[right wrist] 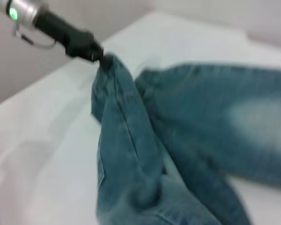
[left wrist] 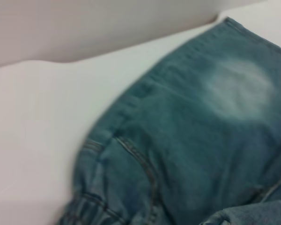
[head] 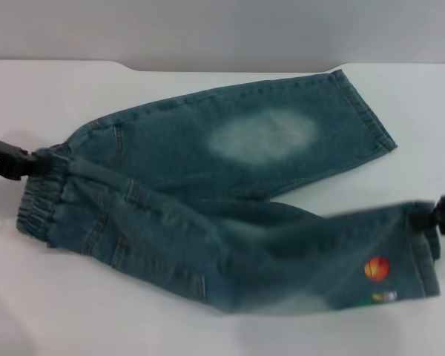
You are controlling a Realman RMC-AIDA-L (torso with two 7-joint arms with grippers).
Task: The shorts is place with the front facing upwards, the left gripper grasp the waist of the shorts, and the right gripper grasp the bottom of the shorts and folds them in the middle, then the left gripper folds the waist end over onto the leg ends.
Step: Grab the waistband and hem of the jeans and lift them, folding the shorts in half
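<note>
Left gripper (head: pixel 31 163) pinches shorts (head: pixel 230 185) waist, right gripper (head: pixel 439 215) pinches the near leg's hem, lifting it to fold over far leg.

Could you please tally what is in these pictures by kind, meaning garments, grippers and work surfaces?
Garments: 1, the shorts, near leg lifted between the two grippers.
Grippers: 2, the left gripper shut on the waist, the right gripper at the leg ends.
Work surfaces: 1, the white table.
Total: 4
</note>
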